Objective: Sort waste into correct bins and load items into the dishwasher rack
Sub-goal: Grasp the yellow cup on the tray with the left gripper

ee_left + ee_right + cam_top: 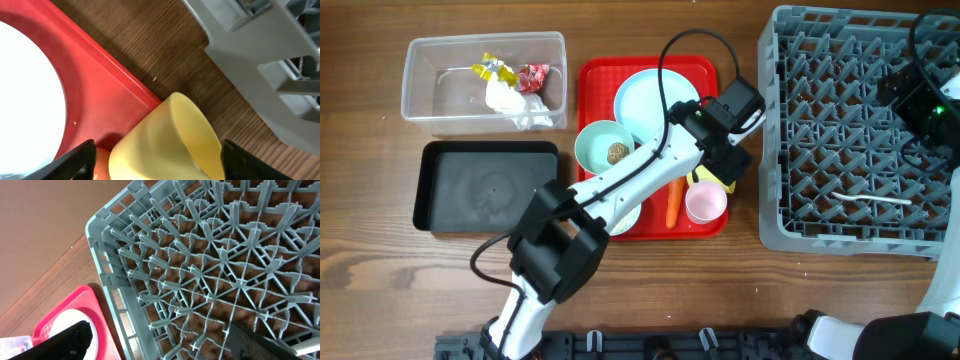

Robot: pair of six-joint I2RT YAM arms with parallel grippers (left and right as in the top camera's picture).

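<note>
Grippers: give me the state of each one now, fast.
Left gripper: open, fingers straddling the yellow cup.
Right gripper: open, empty, over the dishwasher rack.

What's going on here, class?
The left fingers straddle the yellow plastic cup at the edge of the flat red serving tray, open, not yet shut on it. The right fingers hang open and empty over the large grey plastic pegged rack. Crumpled white tissue and small wrappers lie in the clear plastic tub.
</note>
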